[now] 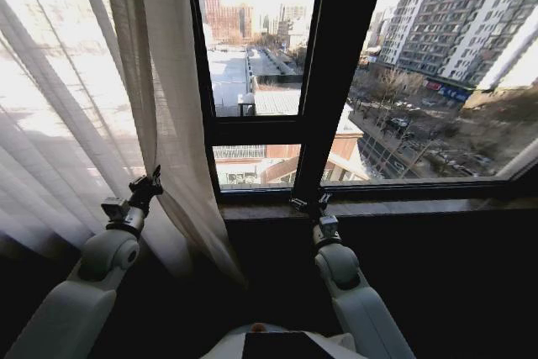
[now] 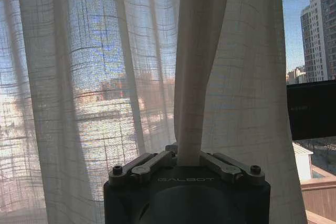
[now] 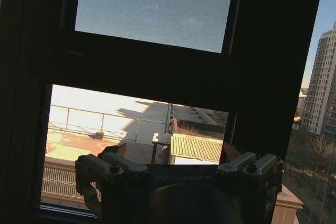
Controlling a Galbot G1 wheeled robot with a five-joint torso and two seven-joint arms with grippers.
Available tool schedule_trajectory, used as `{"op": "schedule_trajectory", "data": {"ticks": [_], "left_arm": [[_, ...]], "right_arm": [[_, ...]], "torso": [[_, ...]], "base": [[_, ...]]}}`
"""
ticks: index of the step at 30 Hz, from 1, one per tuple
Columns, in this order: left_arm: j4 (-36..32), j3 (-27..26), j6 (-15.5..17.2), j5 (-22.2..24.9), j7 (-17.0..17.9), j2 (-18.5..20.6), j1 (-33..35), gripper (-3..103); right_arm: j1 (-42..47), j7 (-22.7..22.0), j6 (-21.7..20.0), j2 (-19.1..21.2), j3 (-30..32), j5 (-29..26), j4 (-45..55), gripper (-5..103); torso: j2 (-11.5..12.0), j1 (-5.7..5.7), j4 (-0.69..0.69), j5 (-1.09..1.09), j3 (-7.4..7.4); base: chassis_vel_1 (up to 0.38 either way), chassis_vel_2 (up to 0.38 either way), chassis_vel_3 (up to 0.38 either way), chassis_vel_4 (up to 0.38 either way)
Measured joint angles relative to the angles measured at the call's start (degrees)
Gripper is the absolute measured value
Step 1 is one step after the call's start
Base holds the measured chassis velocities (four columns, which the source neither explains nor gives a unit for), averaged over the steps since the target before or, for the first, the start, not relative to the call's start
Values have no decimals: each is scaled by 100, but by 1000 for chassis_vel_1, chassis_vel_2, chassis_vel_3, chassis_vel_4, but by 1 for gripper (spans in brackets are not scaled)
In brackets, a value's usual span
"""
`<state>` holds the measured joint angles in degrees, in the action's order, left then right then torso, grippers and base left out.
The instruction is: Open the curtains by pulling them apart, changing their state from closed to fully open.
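**Left curtain gathered and pinched; right half of the window bare**

Taking the dark window frame (image 1: 340,81) as the landmark: to its left hang the curtains (image 1: 92,124), sheer white and pleated, bunched together and covering the left part of the glass. The left end effector (image 1: 150,184) sits at the curtain's inner edge, left of the frame's upright; in the left wrist view its fingers are pressed together on a gathered fold of fabric (image 2: 191,103).

Directly below the upright, the right end effector (image 1: 309,204) hovers near the sill (image 1: 403,206), spread and holding nothing; its wrist view faces plain glass.

By my reading, the left panel is mid-pull. The next move calls for carrying that fold right, toward the upright, without losing the pinch.

Right of the frame, the panes are uncovered, showing sunlit rooftops and tall apartment blocks (image 1: 458,14).
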<state>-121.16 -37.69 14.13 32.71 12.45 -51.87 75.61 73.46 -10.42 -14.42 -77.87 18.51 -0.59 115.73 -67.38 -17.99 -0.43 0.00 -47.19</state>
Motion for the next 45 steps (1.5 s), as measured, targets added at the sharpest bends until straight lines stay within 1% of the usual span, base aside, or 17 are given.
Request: {"op": "schedule_trajectory", "data": {"ticks": [14, 31, 35, 40, 45], "left_arm": [[-336, -71, 0, -37, 5, -143, 194, 0], [-413, -28, 6, -79, 6, -210, 240, 0], [-413, -51, 5, -87, 7, -247, 273, 0], [-417, -58, 2, -107, 17, -287, 312, 0], [-439, -30, -2, -130, 7, -333, 320, 0]], "right_arm": [[34, -2, 28, 39, -16, -13, 83, 100], [9, 7, 49, 41, -35, -23, 22, 100], [-2, 18, 67, 41, -105, -23, -7, 100], [1, 85, 214, 42, -179, -22, -47, 100], [3, 144, 244, 52, -197, -20, -50, 100]], "torso": [[0, 0, -1, 1, 0], [0, 0, -1, 1, 0], [0, 0, 0, -1, 1], [0, 0, 1, -3, 1], [0, 0, -4, 7, 0]], "base": [[358, 353, -358, -358], [347, 352, -349, -350], [279, 227, -242, -281], [74, 76, -38, -63], [-21, -17, 12, 19]]}}
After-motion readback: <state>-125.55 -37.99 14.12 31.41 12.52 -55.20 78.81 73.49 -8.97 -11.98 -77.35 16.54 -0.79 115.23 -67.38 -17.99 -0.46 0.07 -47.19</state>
